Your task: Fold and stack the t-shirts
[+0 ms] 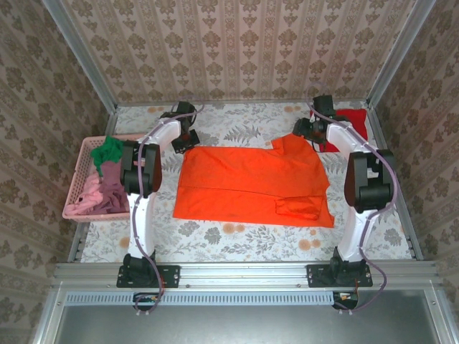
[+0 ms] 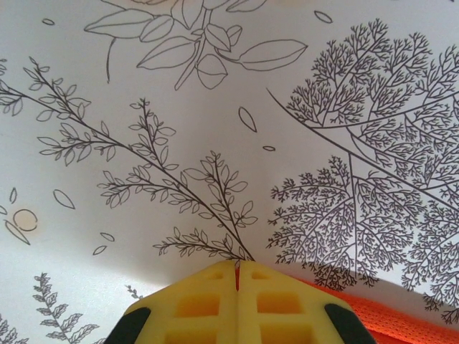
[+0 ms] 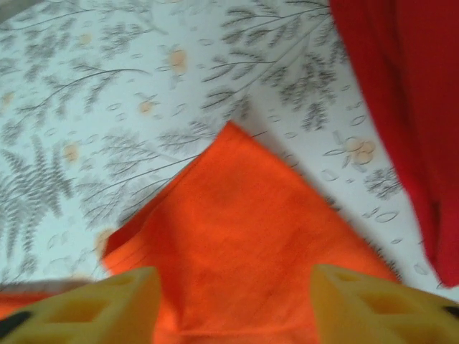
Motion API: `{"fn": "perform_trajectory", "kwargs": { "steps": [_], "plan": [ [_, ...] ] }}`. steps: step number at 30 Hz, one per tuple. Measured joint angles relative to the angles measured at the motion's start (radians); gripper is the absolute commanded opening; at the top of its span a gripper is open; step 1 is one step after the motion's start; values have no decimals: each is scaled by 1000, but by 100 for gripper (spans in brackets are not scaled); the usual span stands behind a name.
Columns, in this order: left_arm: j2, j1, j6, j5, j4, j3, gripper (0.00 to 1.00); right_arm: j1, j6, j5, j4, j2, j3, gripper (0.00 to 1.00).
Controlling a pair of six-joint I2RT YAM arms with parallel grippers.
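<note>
Where the basket sits: at the far left of the counter (image 1: pixel 237 240), the pink basket (image 1: pixel 74 179) holds green, pink and mauve shirts (image 1: pixel 107 179) not yet folded.
Left gripper (image 1: pixel 185 140) (image 2: pixel 237 266): at the far left corner of the orange shirt (image 1: pixel 251 183) (image 2: pixel 387 319), yellow fingers (image 2: pixel 208 304) pressed together. Orange cloth lies just beside them, but I cannot tell whether any is caught between them.
Orange shirt: spread flat mid-counter, a sleeve turned in at the near right, the far right corner rumpled.
Right gripper (image 1: pixel 305 129) (image 3: pixel 233 276): fingers apart, still above the shirt's far right corner (image 3: pixel 244 236), not yet closed on it.
Red shirt (image 1: pixel 351 122) (image 3: pixel 401 93): at the far right, just beyond that corner.
Step in hand: probably taking both far corners to fold towards the near edge.
Doing it well: close the right gripper well back from the corner's tip. Confirm the left really has cloth. Lift both corners level and together, clear of the red shirt.
</note>
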Motion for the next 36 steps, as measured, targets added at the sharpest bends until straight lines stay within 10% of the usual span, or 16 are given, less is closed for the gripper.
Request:
{"fn": "perform_trajectory", "kwargs": {
  "steps": [31, 36],
  "plan": [
    [-21, 14, 1, 43, 55, -49, 0, -20, -102, 42, -337, 352, 385, 38],
    [-23, 15, 1, 46, 56, -51, 0, -20, -118, 39, -352, 354, 388, 19]
  ]
}}
